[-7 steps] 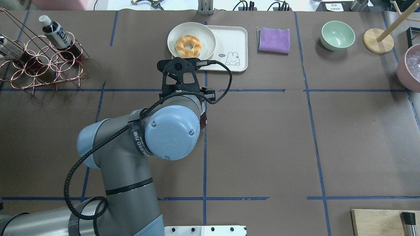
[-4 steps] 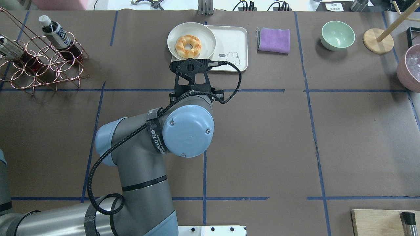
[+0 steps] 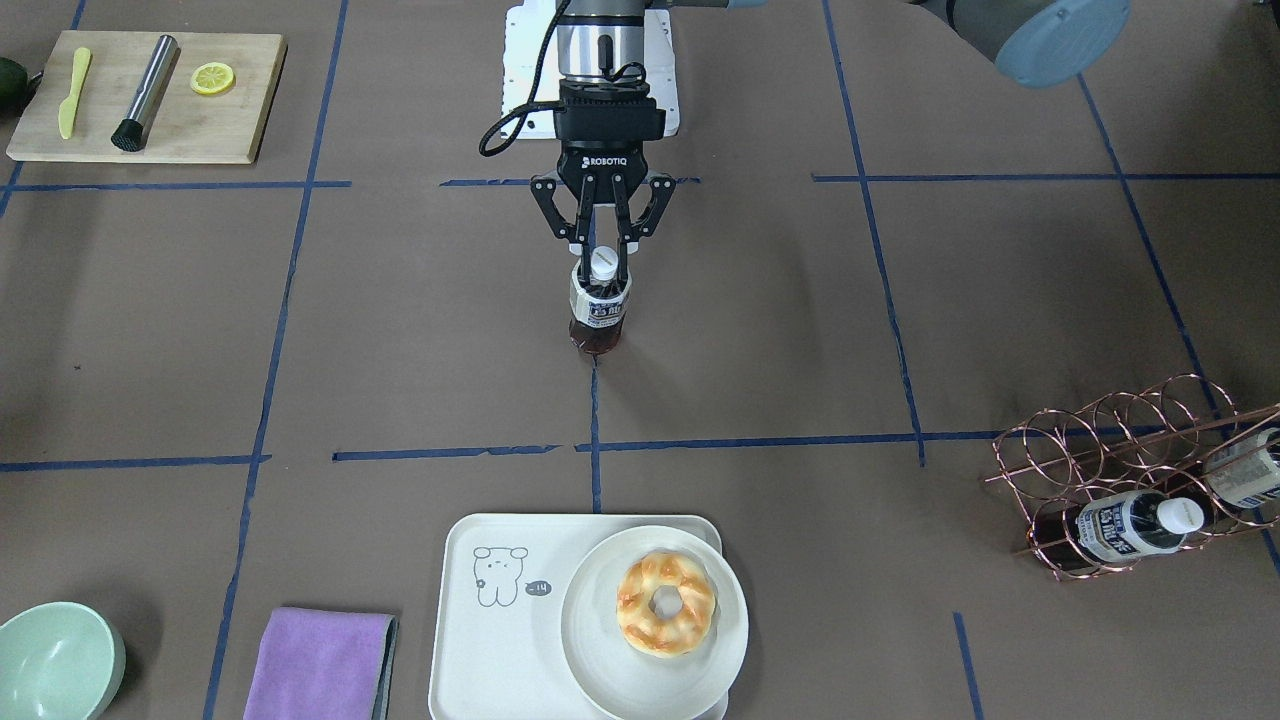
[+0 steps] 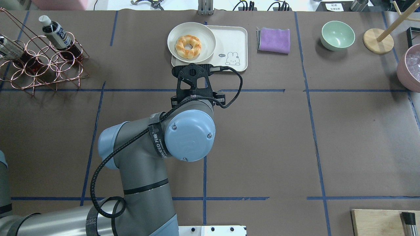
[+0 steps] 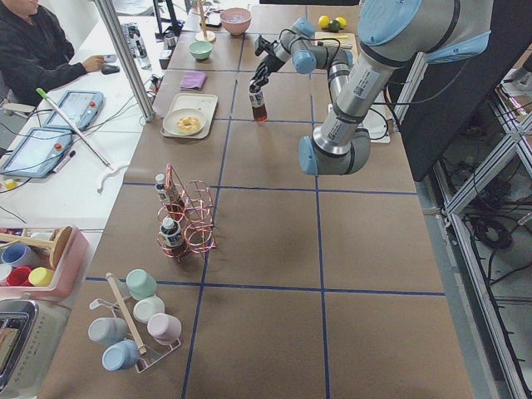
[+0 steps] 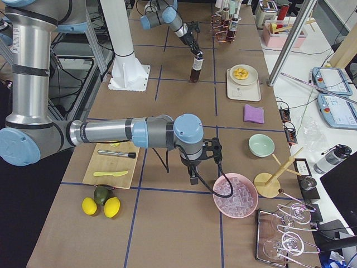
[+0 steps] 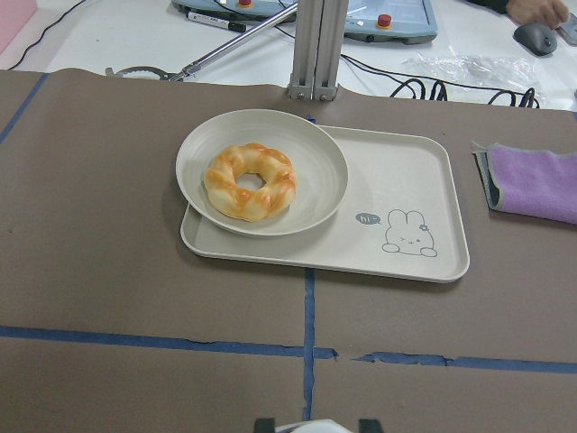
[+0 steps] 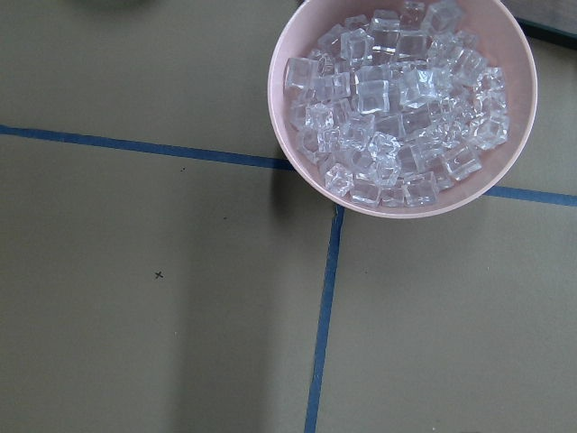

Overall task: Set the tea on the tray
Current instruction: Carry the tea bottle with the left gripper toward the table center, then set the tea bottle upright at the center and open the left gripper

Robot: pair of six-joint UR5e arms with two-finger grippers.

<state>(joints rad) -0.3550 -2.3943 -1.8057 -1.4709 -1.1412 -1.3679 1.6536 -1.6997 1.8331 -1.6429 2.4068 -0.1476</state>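
You have the left gripper (image 3: 601,272) pinching the tea (image 3: 599,315) at its neck, bottle upright mid-table. The tray (image 3: 480,660) lies farther out, well apart, with a plate (image 3: 590,620) and donut (image 3: 666,604) on it. The right gripper (image 6: 192,177) is beside the ice bowl (image 8: 276,99); its jaws are spread wide.

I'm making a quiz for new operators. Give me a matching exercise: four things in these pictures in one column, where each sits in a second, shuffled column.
1. small clear white-capped tea bottle
2. glazed twisted doughnut
3. yellow lemon slice
4. clear ice cubes

A. in the pink round bowl
B. on the rectangular wooden cutting board
C. on the round white plate
D. gripped by the left arm's black two-finger tool

Pairs: 1-D, 2-C, 3-B, 4-A
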